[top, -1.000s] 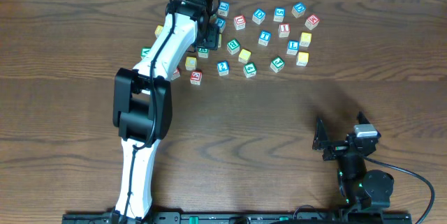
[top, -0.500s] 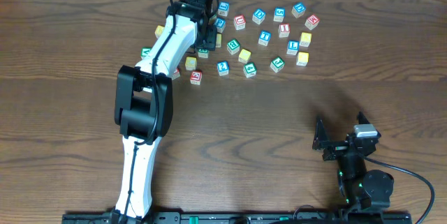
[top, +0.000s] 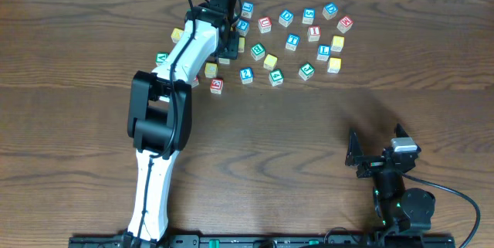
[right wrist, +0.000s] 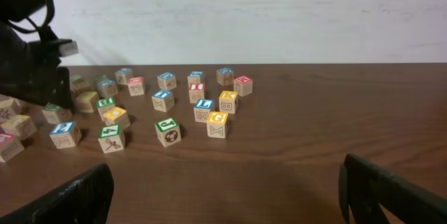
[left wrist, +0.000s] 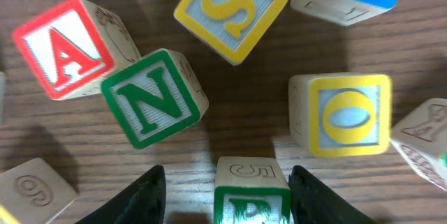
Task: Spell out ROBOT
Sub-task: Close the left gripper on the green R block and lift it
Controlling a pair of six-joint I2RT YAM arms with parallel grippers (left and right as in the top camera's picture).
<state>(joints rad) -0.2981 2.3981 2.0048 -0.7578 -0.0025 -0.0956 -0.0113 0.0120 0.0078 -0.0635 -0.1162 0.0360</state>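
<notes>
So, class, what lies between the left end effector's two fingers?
A green-bordered cube stands between the fingers of the left end effector; the left wrist view shows it.

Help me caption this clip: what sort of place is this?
Probably a robotics lab bench: a wood-grain table, a left arm and right arm mounted at its edge, scattered alphabet cubes, and a plain white wall behind.

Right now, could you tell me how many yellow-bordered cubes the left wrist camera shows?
2: the S cube at top centre and the O cube at right; others may be cropped or out of frame.
</notes>
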